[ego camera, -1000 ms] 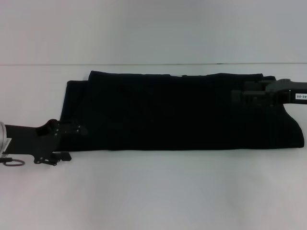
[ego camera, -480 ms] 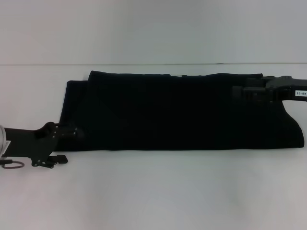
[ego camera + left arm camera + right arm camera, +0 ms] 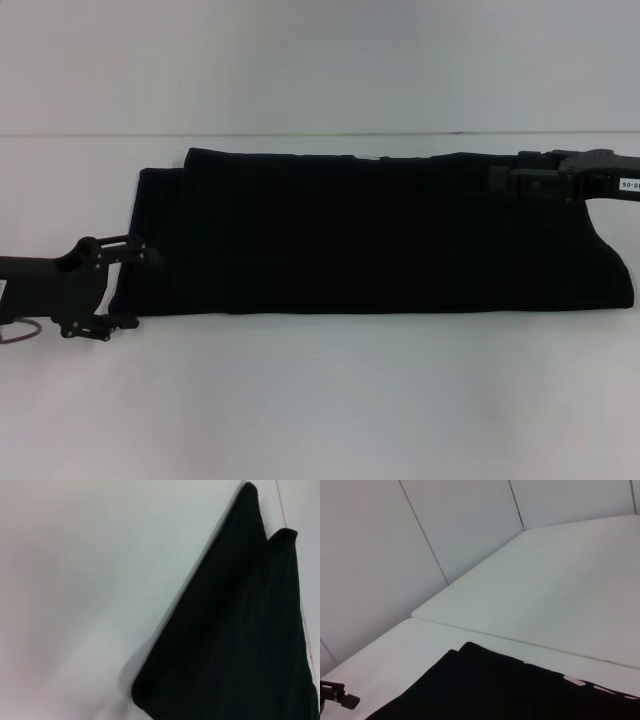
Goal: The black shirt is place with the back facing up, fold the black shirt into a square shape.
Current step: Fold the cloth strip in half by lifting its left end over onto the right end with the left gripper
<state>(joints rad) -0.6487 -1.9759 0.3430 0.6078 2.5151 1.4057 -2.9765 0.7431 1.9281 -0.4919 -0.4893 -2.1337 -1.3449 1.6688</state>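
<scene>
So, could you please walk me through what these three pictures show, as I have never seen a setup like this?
This is a two-armed robot working at a white table. The wide picture comes from a camera on its head, looking down at the work. The other two come from cameras on its wrists.

On the table lies the black shirt, already folded into a long band running from side to side. The goal is a square, so more folding remains.

In the head view, the left gripper sits at the shirt's left end near its front corner, fingers apart, holding nothing. The right gripper is over the shirt's far right part; it is open and grips no cloth.

The left wrist view shows the shirt's layered end up close. The right wrist view looks across the shirt toward the wall, with the left gripper small in the corner.
</scene>
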